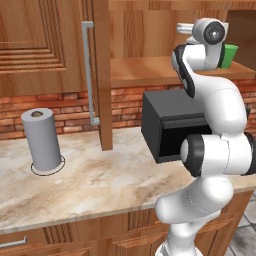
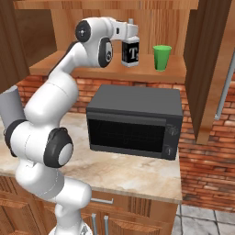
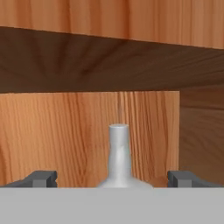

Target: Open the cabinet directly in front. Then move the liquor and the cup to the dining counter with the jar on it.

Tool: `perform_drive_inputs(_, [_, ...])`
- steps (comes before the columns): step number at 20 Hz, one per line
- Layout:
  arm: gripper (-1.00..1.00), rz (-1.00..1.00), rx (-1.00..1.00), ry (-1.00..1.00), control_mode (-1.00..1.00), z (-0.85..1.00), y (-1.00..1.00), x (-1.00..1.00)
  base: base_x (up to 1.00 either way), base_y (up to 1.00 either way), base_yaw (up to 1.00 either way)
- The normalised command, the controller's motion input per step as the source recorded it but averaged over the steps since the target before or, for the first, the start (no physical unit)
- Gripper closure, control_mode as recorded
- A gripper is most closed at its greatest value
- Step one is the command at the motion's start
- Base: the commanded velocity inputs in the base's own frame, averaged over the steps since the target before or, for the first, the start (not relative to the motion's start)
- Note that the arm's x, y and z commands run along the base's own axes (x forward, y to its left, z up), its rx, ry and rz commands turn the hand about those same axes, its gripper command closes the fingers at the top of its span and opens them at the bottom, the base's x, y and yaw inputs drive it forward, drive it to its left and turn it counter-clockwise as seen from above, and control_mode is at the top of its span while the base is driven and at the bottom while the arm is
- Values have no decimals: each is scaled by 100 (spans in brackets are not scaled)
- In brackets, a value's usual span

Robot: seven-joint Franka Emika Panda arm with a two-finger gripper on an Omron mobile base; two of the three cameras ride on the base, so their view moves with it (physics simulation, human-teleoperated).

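as tool [image 3: 113, 178] gapes, liquor [image 3: 119, 153] between.

The tool [image 3: 113, 178] stands wide open, one dark fingertip [image 3: 41, 178] at each side. Between the tips, touching neither, rises the pale slim neck of the liquor [image 3: 119, 153]. Straight ahead is the cabinet [image 3: 65, 131] back wall, with a wooden board overhead.

White jointed arm with dark joints rises, elbow bent, reaching forward at upper height. Two-finger gripper [image 3: 113, 179] held level, dark fingertips [image 3: 41, 178] spread wide apart, nothing clamped.
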Motion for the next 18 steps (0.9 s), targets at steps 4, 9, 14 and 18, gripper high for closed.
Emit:
perform_drive_inputs(4, [-100, 0, -6, -1, -100, 0, -14, 1, 0, 0, 0])
perform_drive_inputs(9, [-100, 0, -4, 0, -100, -1, -12, 10, 0, 0, 0])
perform_drive_inputs(14, [-100, 0, 0, 0, -100, 0, 0, 14, 0, 0, 0])
perform_drive_inputs(18, [-100, 0, 0, 0, -100, 0, 0, 14, 0, 0, 0])
